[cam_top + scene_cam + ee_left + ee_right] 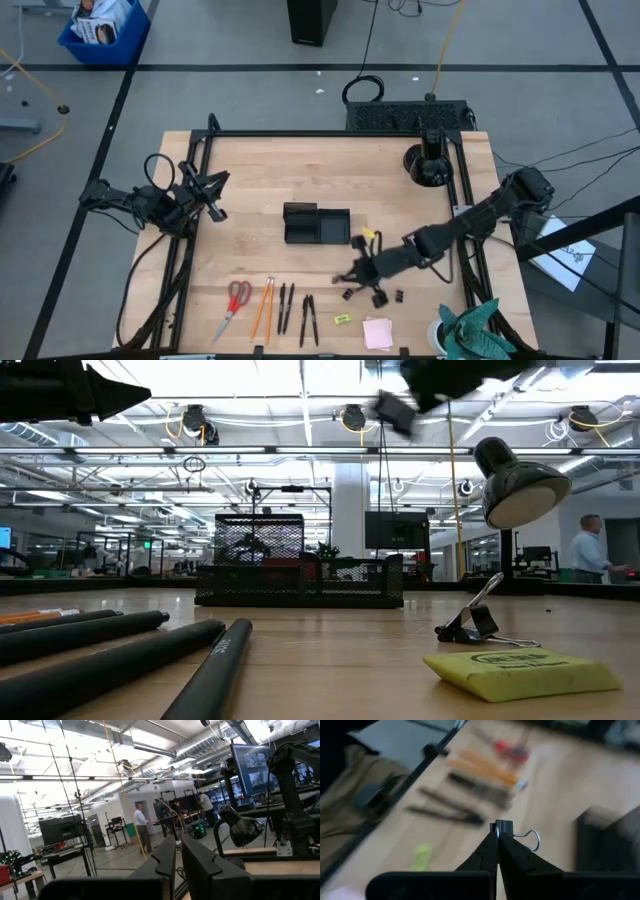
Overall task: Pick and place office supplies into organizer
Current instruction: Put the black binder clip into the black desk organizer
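Right gripper (496, 836): fingers pressed together on a small black binder clip (504, 827), pinched at the tips with its wire handle sticking out to one side; in the low view the gripper hangs above the table.
Left gripper (177, 851): fingers nearly together, nothing between them; parked at the table's left edge, well apart from the right gripper and the supplies.
Organizer (316, 224): black compartmented tray mid-table, beyond the right gripper toward the left arm, not touching it.
Other binder clips (378, 296): on the wood just beside the right gripper, on its near-edge side; one stands by the yellow piece in the low view.
Yellow piece (342, 318): flat on the table, near the right gripper, closer to the table's front edge.
Pink sticky-note pad (377, 332): at the front edge, past the clips.
Black pens (297, 310), orange pencils (264, 308), red-handled scissors (233, 307): laid in a row along the front edge, ahead of the right gripper's fingertips.
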You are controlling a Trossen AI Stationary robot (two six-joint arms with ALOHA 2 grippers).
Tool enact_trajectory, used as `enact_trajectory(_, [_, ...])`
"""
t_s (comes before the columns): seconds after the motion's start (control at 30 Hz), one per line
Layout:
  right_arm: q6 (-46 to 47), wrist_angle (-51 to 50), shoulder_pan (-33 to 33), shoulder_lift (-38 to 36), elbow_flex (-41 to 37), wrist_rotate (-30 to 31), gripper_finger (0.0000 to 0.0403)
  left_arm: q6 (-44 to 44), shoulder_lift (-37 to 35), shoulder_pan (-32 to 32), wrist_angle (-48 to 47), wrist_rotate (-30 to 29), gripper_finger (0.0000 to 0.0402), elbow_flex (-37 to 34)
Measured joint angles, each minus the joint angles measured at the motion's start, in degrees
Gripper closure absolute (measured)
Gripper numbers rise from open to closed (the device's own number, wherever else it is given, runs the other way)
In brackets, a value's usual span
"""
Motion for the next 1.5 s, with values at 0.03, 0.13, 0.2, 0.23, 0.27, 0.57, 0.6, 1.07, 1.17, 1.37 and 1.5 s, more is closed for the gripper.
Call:
enact_trajectory(0.03, [-2.6, 1.6, -1.1, 0.3, 0.0, 0.1, 0.0402, 0.0, 0.0, 0.0, 0.0, 0.0, 0.0364, 0.0])
enact_trajectory(0.13, [-8.7, 8.9, -4.4, 2.3, 0.0, 2.5, 0.0402, 0.0, 0.0, 0.0, 0.0, 0.0, 0.0364, 0.0])
enact_trajectory(0.2, [-11.5, 13.0, -6.8, 4.1, 0.0, 4.9, 0.0402, 0.0, 0.0, 0.0, 0.1, 0.0, 0.0364, 0.0])
enact_trajectory(0.23, [-12.4, 15.4, -8.0, 5.3, 0.0, 5.4, 0.0402, 0.0, 0.0, 0.0, 0.1, 0.0, 0.0364, 0.0])
enact_trajectory(0.27, [-13.2, 17.0, -9.2, 6.7, 0.1, 5.5, 0.0402, 0.2, 0.0, 0.0, 0.1, -0.2, 0.0364, 0.0])
enact_trajectory(0.57, [-15.1, 27.3, -13.9, 17.7, 0.0, 7.7, 0.0402, 2.4, 0.0, 0.0, 0.1, -0.4, 0.0364, 0.0])
enact_trajectory(0.6, [-15.9, 28.1, -14.0, 18.6, 0.0, 8.6, 0.0402, 2.6, 0.0, 0.0, 0.1, -0.4, 0.0364, 0.0])
enact_trajectory(1.07, [-18.1, 28.1, -15.2, 21.9, 0.0, 11.6, 0.0403, 2.8, 0.0, 0.0, 0.1, -0.5, 0.0364, 0.0])
enact_trajectory(1.17, [-16.5, 27.4, -15.4, 21.9, 0.0, 11.5, 0.0403, 2.8, 0.0, 0.0, 0.1, -0.5, 0.0364, 0.0])
enact_trajectory(1.37, [-14.3, 27.2, -15.5, 21.9, 0.0, 9.9, 0.0403, 2.8, 0.0, 0.0, 0.1, -0.5, 0.0364, 0.0])
enact_trajectory(1.5, [-13.8, 27.2, -15.7, 21.9, 0.0, 9.7, 0.0403, 2.8, 0.0, 0.0, 0.1, -0.4, 0.0364, 0.0])
